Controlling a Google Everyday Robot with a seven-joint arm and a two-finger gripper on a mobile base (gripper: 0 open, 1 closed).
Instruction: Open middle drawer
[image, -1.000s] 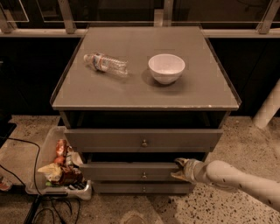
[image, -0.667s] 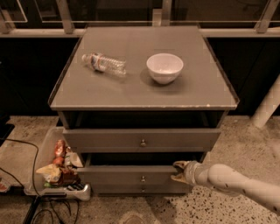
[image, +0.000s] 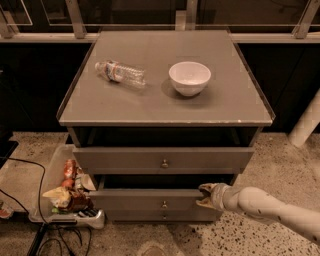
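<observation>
Pincer: my pincer (image: 202, 195) sits at 4 o'clock in the view, at the right end of the middle drawer's front, fingers spread with one on either side of its top edge.
Arm: my pale arm (image: 270, 207) reaches in from 4 o'clock, low over the floor.
Middle drawer: the middle drawer (image: 135, 201) is at 6 o'clock, second of three, its small knob (image: 163, 204) at centre and a dark gap above it.
Top drawer: the top drawer (image: 120, 160) lies at 12 o'clock from it.
Bench: on the bench (image: 150, 107), a plastic bottle (image: 120, 73) lies on its side at 10 o'clock and a white bowl (image: 189, 78) stands upright at 1 o'clock, the two apart.
Floor: a bin (image: 95, 220) of packets sits at 8 o'clock, beside the cabinet.
</observation>
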